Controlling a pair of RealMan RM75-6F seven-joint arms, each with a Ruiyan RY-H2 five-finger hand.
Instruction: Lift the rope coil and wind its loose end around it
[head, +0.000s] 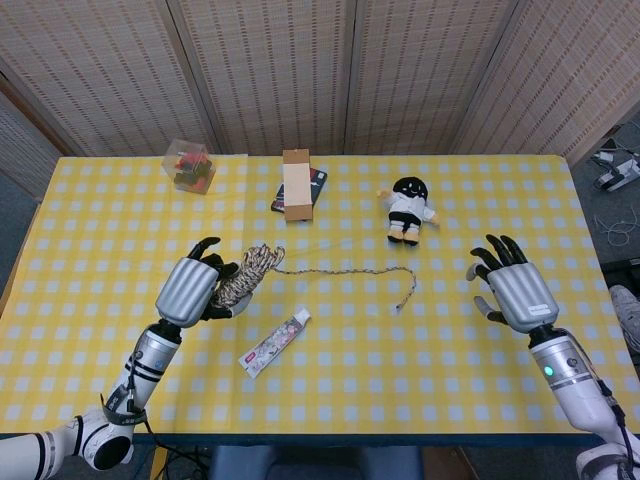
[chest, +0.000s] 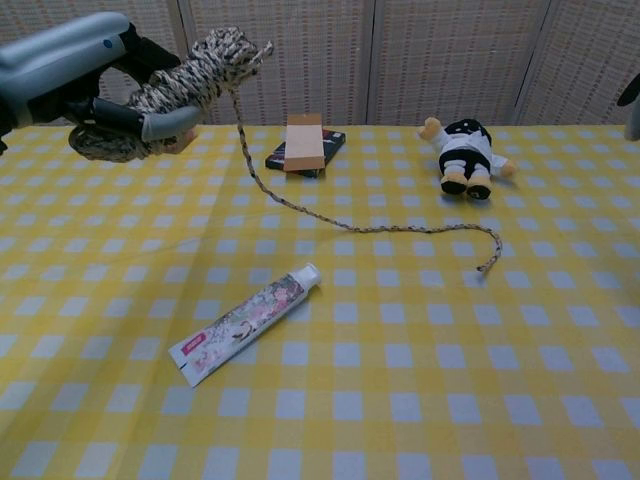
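My left hand (head: 190, 289) (chest: 75, 75) grips the speckled rope coil (head: 246, 279) (chest: 190, 80) and holds it well above the yellow checked table (head: 480, 340). From the coil the loose end (head: 345, 270) (chest: 380, 228) hangs down and trails right across the table, ending at its tip (head: 402, 302) (chest: 484, 266) below the doll. My right hand (head: 515, 292) hovers over the table's right side with fingers spread and nothing in it, well right of the rope tip. In the chest view only a dark sliver of the right hand (chest: 630, 92) shows at the right edge.
A toothpaste tube (head: 274, 342) (chest: 246, 323) lies below the rope. A black-and-white doll (head: 408, 209) (chest: 462, 153), a tan box on a dark packet (head: 297, 184) (chest: 305, 143) and a clear box of red items (head: 189, 165) stand along the back.
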